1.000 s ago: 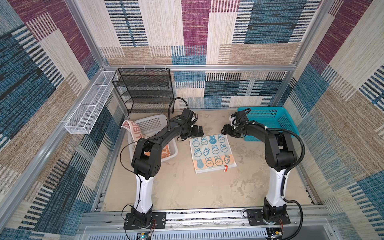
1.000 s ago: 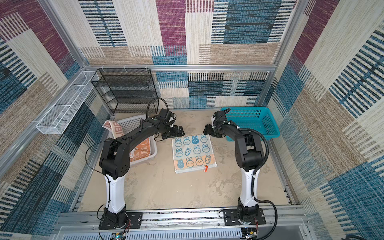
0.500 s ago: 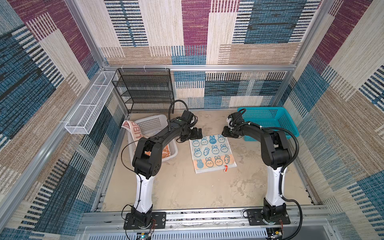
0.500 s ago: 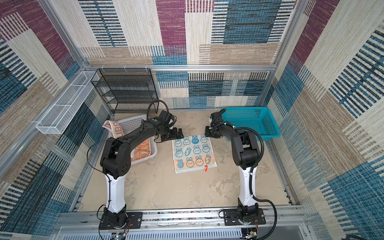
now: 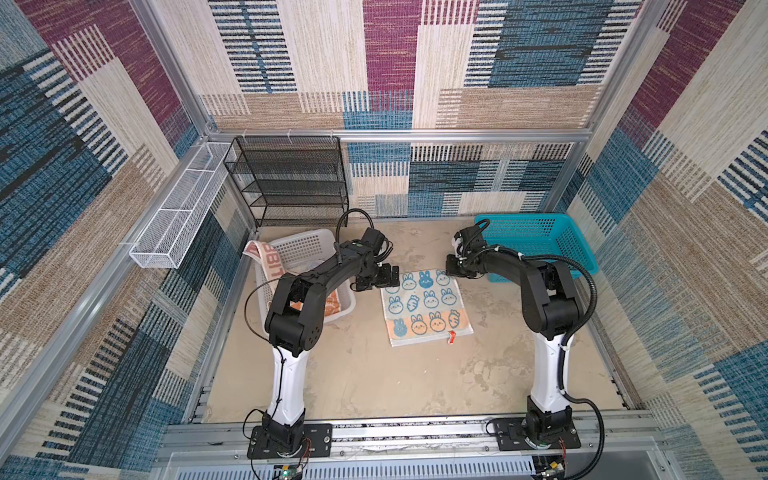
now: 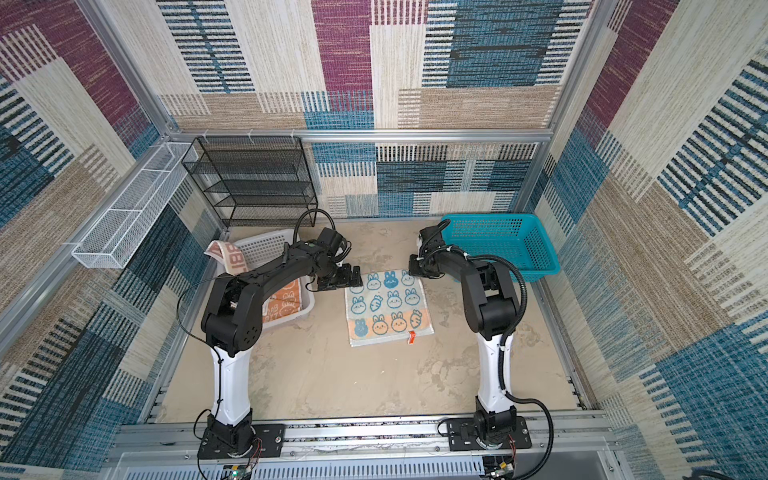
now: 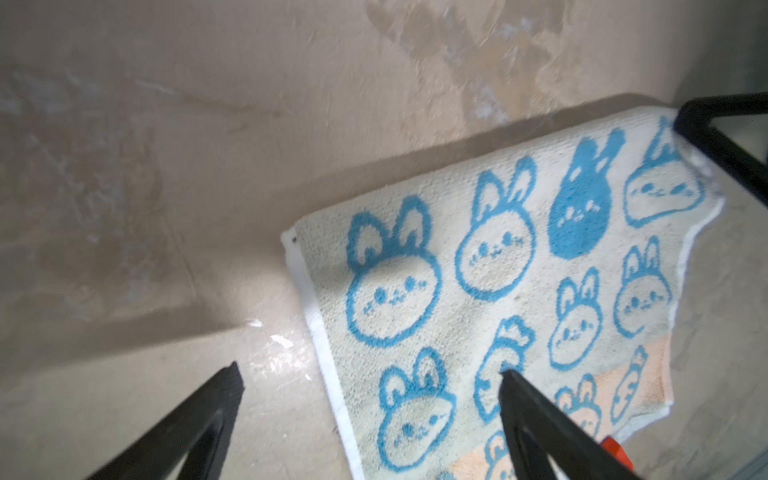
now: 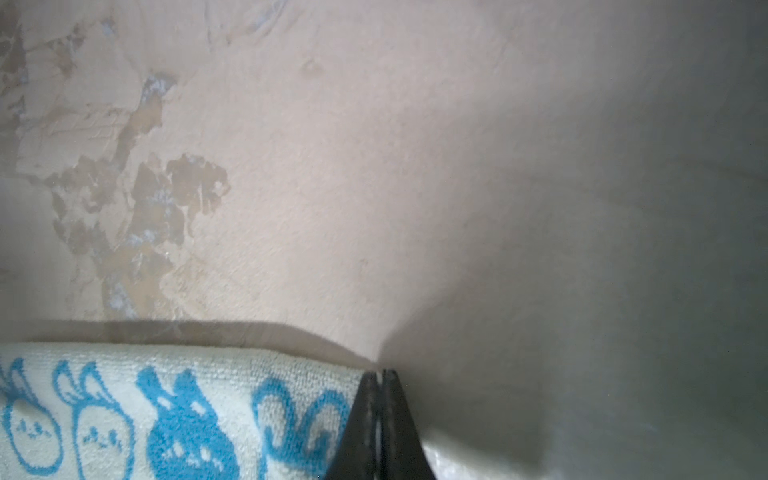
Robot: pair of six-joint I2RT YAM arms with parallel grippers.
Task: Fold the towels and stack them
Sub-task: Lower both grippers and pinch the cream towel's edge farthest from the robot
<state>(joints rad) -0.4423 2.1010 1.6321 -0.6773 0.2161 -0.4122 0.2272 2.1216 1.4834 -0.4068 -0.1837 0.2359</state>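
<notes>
Three towels, none yet folded or stacked, as far as can be judged.

Item 1: blue-rabbit towel [image 5: 426, 305]. It lies open and flat in the middle of the desk [image 5: 374, 374], between the two arms.
- Right end effector [image 8: 380, 380]: tips pressed together on the towel's far right corner, with a sliver of cloth pinched between them.
- Left end effector [image 7: 370, 370]: jaws wide apart and holding nothing, poised at the far left corner. One finger is above the cloth, the other above bare desk.

Risks:
- Only one corner is secured. If the right arm lifts before the left has closed, the towel would likely swing or drag askew and the fold would come out crooked.
- The right pinch looks shallow, at the very tip of the corner, so the terry could slip free under pull.
- A left finger landing on top of the cloth, not under the hem, could push up a wrinkle instead of catching the edge.

Containers:
- White basket [image 5: 303, 245], left of the open towel: the orange-rabbit towel [image 6: 286, 299] lies inside, and the lettered towel [image 5: 268, 259] is draped over its far left rim.
- Teal basket [image 5: 536, 237], right rear: no contents visible.
- Black wire rack [image 5: 291, 183], at the back wall: nothing seen on its shelves.
- White wire tray [image 5: 178, 224], on the left wall: nothing seen in it.
</notes>
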